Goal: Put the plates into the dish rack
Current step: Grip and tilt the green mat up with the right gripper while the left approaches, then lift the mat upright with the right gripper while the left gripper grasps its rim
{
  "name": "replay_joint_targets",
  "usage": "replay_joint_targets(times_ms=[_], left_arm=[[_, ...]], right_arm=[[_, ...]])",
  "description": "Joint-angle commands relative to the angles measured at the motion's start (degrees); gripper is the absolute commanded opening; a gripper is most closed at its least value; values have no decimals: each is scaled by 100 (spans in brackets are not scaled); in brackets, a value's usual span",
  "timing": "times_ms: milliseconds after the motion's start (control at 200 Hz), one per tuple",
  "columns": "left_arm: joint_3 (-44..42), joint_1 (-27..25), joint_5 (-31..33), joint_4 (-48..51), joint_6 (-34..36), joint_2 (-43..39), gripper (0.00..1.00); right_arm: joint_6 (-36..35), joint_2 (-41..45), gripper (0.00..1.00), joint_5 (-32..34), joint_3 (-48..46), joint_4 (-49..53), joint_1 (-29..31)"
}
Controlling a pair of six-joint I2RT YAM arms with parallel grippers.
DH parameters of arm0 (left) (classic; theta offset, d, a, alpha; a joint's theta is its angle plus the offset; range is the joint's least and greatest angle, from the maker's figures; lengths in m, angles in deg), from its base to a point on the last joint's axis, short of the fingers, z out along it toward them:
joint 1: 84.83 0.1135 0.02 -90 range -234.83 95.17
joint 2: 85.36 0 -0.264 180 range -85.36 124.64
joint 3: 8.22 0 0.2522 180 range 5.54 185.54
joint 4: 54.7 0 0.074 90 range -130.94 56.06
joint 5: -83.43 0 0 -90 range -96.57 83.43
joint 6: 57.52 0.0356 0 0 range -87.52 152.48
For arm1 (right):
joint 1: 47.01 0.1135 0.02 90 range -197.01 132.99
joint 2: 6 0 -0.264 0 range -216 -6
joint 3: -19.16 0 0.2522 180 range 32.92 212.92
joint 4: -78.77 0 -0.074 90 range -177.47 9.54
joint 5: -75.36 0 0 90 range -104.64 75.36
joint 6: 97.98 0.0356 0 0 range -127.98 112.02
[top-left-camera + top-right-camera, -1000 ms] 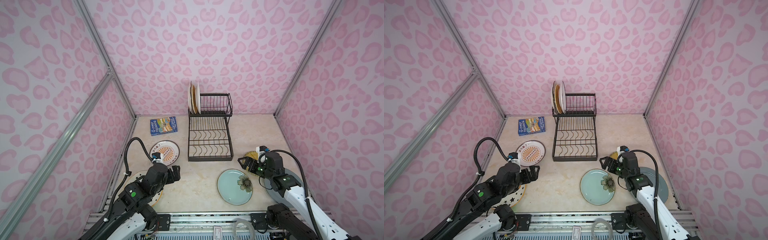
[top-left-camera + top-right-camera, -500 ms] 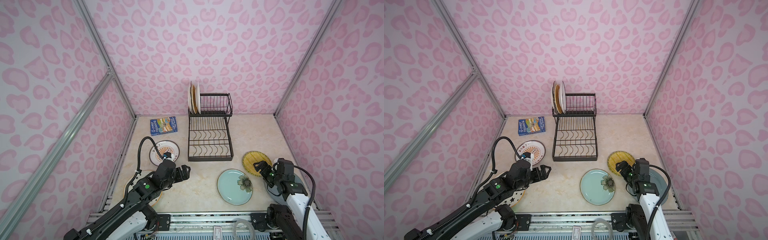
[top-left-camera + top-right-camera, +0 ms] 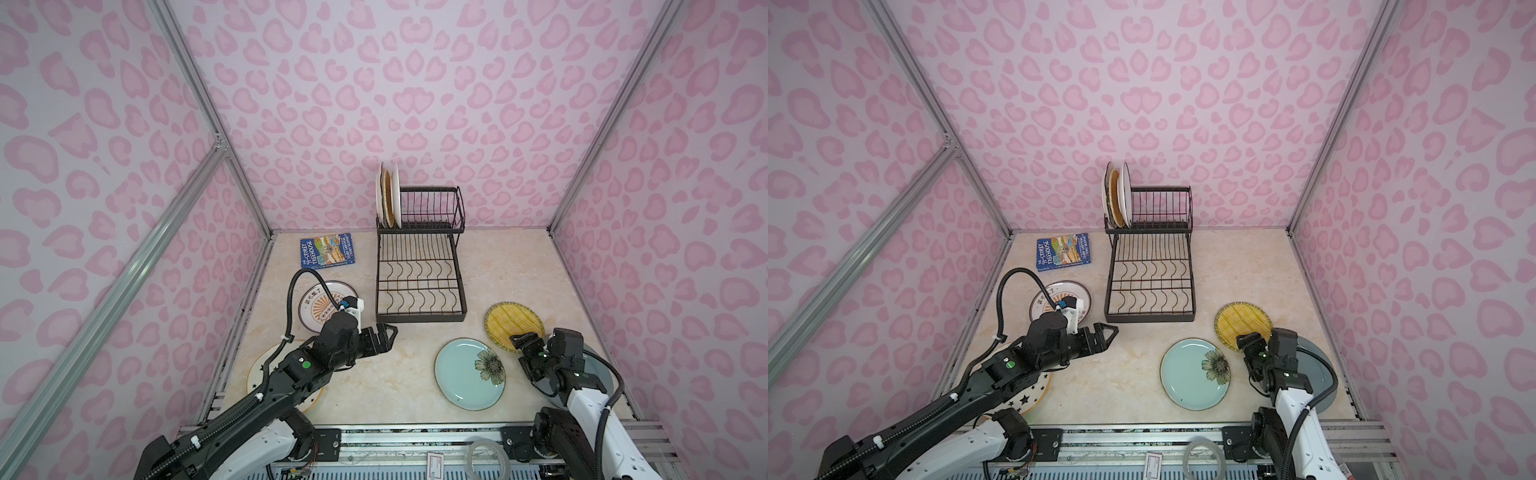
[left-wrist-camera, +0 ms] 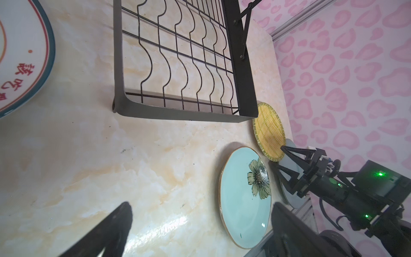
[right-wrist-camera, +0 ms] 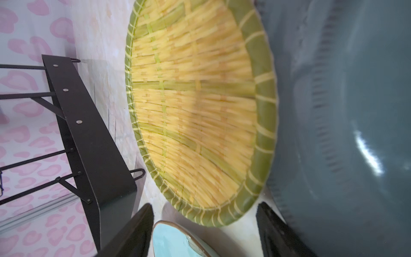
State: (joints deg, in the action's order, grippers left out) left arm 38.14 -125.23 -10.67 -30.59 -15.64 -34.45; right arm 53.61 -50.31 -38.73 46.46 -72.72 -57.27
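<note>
The black wire dish rack [image 3: 419, 286] [image 3: 1150, 291] stands at the back centre, with three plates [image 3: 388, 195] [image 3: 1117, 195] upright in its raised basket. Flat on the table lie a yellow woven plate [image 3: 513, 322] [image 5: 193, 111], a teal flower plate [image 3: 461, 378] [image 4: 240, 207], a grey-blue plate [image 3: 1318, 365] [image 5: 344, 133] under the right arm, a white plate with orange print [image 3: 318, 307] [image 4: 20, 55] and a star-print plate [image 3: 259, 374] under the left arm. My left gripper [image 3: 384, 336] [image 4: 200, 208] hangs open and empty before the rack's front edge. My right gripper [image 3: 521, 340] [image 5: 204, 208] stands open at the yellow plate's near rim.
A blue book [image 3: 327, 250] lies left of the rack by the back wall. Pink patterned walls close in the table on three sides. The teal plate's rim [image 5: 175, 240] sits close beside one right finger.
My left arm has reached forward and right to the rack's front. My right arm has drawn back off the yellow plate to its near rim, and its jaws have narrowed a little.
</note>
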Motion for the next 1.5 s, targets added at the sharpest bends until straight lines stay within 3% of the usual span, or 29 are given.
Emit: replay_joint_targets(times_ms=[0, 345, 730, 1030, 1265, 1495], left_arm=[[25, -3, -65, -414, -11, 49, 99], [-182, -12, -690, -1649, -478, 431, 98], [-299, -631, -368, -3073, -1151, 853, 97], [-169, -1139, -73, -3712, -1380, 1147, 99], [41, -1372, 20, -4114, -1602, 1585, 99], [526, -1547, 66, -4644, -2017, 2443, 93]], right_arm=[[538, -263, 71, 89, -143, -675, -5], [1523, -889, 51, 477, -622, -2043, 28], [1978, -1550, 0, 188, -655, -3020, 56], [1879, -900, 0, 112, -89, -2620, 149], [1707, -487, 0, -395, 352, -2381, 206], [1805, -165, 0, -561, 674, -2145, 940]])
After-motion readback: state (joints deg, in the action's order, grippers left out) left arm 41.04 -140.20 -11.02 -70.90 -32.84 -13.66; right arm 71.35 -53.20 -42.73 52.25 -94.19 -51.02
